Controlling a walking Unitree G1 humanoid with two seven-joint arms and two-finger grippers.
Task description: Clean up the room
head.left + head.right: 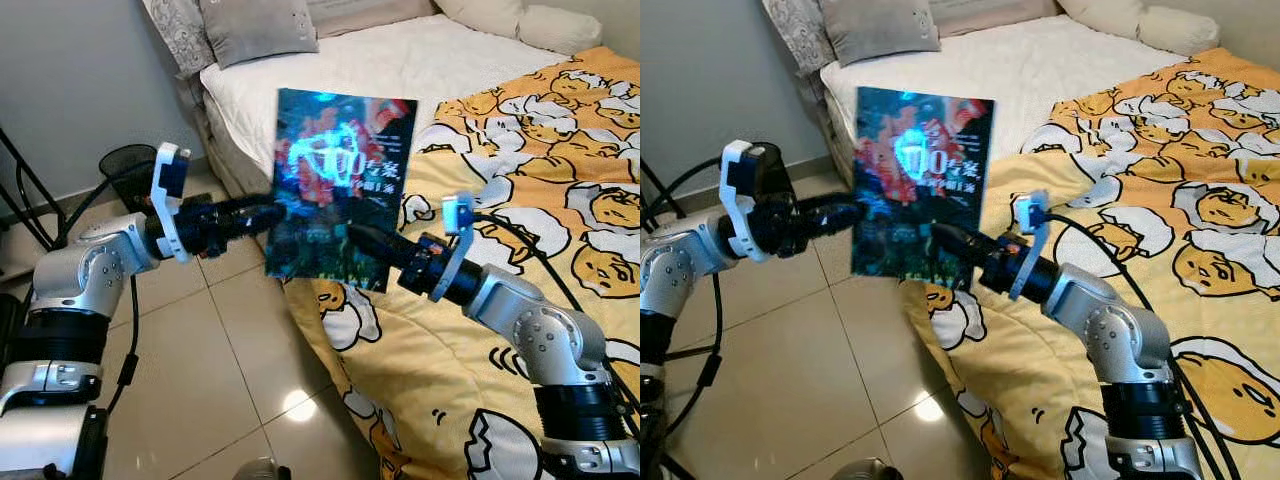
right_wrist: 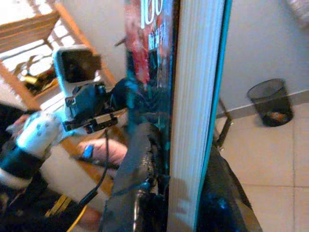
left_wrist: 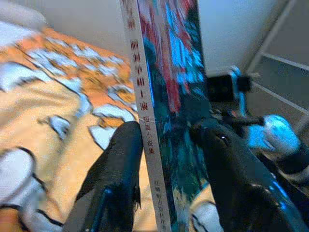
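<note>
Held upright in mid-air between both arms: a book (image 1: 338, 185) with a dark, glossy cover, hanging over the tiled floor (image 1: 210, 370) just beside the bed (image 1: 420, 60), with the yellow cartoon-print duvet (image 1: 540, 180) at about 3 o'clock of it. Pinched at the spine edge, near 9 o'clock of the cover, by the left claw (image 1: 272, 215), fingers (image 3: 120, 169) narrowed to the book's thickness, one on each face. Gripped at the opposite lower edge, near 5 o'clock, by the right claw (image 1: 357, 238), closed onto the page block with one finger (image 2: 140, 159) against the cover and the other behind. Likely an exchange from one arm to the other, judging by the double hold. Main risk: release by one claw before the other has a firm bite, letting the slick cover slide down and drop to the tiles. Second risk: pulling apart or twisting while both grips are tight, bending the cover or tearing pages. Third: a grip so near one edge leaves the book free to swing and fan open once carried alone. Also worth watching: the black mesh wastebasket (image 1: 128, 163) at about 9 o'clock beside the left arm, and the cable (image 1: 520, 250) trailing over the duvet behind the right arm, liable to snag during a swing.
</note>
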